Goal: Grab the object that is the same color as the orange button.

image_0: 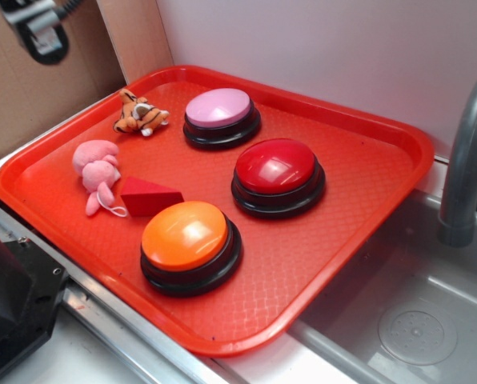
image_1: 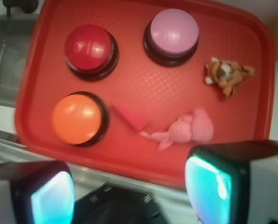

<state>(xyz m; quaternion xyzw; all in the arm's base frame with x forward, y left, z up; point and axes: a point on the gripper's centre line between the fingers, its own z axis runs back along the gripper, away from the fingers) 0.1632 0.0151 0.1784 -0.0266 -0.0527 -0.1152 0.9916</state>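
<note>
The small orange striped plush tiger [image_0: 141, 114] [image_1: 228, 74] lies on its side near the far left corner of the red tray [image_0: 366, 160] [image_1: 129, 60]. The orange button [image_0: 186, 236] [image_1: 77, 117], with a black base, stands at the tray's near edge. My gripper [image_1: 129, 191] hangs high above and outside the tray's left rim, well away from the tiger. It is open, with nothing between its turquoise-lit pads [image_1: 206, 184]. In the exterior view only a bit of the arm [image_0: 38, 28] shows at the top left.
A pink plush toy [image_0: 97, 166] [image_1: 188, 130] and a red wedge block [image_0: 149, 196] [image_1: 129, 117] lie between the tiger and the orange button. A pink-topped button [image_0: 219, 110] and a red-topped button [image_0: 276, 168] stand farther back. A sink [image_0: 414, 320] and a grey faucet [image_0: 466, 160] are on the right.
</note>
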